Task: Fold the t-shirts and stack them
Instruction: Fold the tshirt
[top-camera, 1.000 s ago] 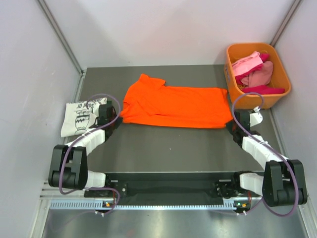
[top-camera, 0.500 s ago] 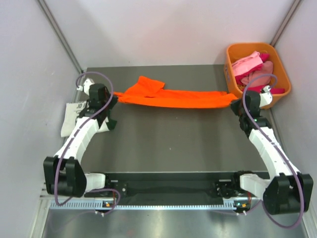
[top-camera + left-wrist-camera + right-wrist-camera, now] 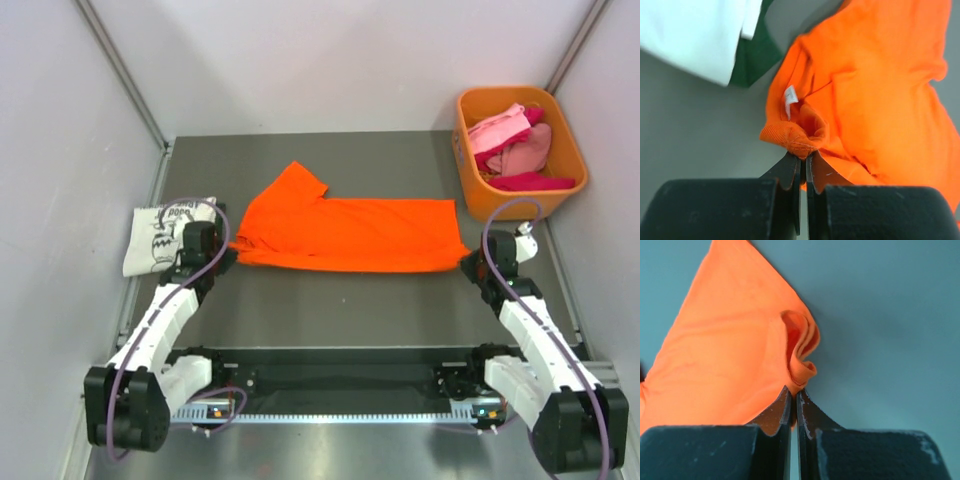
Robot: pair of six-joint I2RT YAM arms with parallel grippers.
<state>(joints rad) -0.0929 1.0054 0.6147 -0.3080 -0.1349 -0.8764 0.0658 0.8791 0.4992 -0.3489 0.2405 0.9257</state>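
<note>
The bright orange t-shirt (image 3: 345, 230) lies spread across the middle of the table, folded lengthwise, one sleeve pointing to the back. My left gripper (image 3: 228, 252) is shut on its near left corner by the collar (image 3: 795, 140); a white label shows there. My right gripper (image 3: 468, 262) is shut on the shirt's near right corner (image 3: 800, 372). Both corners are pinched between the fingertips about a hand's width above the table. A folded white t-shirt with black print (image 3: 160, 236) lies at the left, beside the left arm; it also shows in the left wrist view (image 3: 695, 35).
An orange plastic bin (image 3: 560, 190) at the back right holds pink, red and magenta tees (image 3: 512, 145). Grey walls close in the table on the left, right and back. The arm bases and a rail run along the near edge (image 3: 340, 385).
Both grippers lifted the shirt's near edge up and back, then brought it forward and down again. The shirt now lies folded, with its near edge held up off the table and closer to the arms.
</note>
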